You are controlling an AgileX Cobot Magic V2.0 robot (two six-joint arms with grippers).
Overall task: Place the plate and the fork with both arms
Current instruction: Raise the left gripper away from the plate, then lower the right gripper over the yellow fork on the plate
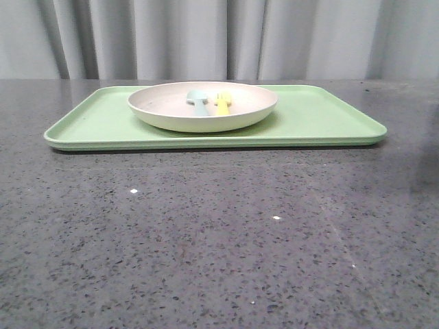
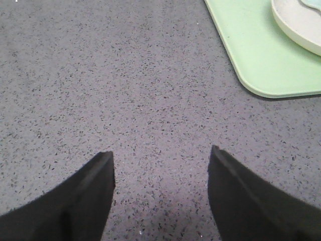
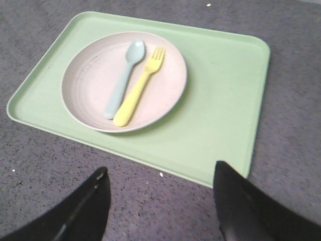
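Note:
The cream-white plate [image 1: 203,106] [image 3: 124,81] rests mostly on the left half of a light-green tray [image 1: 322,116] [image 3: 220,100]. Inside the plate lies the yellow fork [image 3: 139,88] [image 1: 223,103], beside a pale blue-green spoon [image 3: 124,78] [image 1: 197,100]. My right gripper [image 3: 159,170] hangs open over the dark table just short of the tray's near edge, holding nothing. My left gripper [image 2: 161,156] is open and empty above bare table, with the tray's corner [image 2: 261,55] and the plate's rim [image 2: 296,25] off to one side. Neither gripper shows in the front view.
The speckled dark grey tabletop [image 1: 219,233] stretches in front of the tray. A grey curtain [image 1: 219,38] hangs behind the table. The right end of the tray carries nothing.

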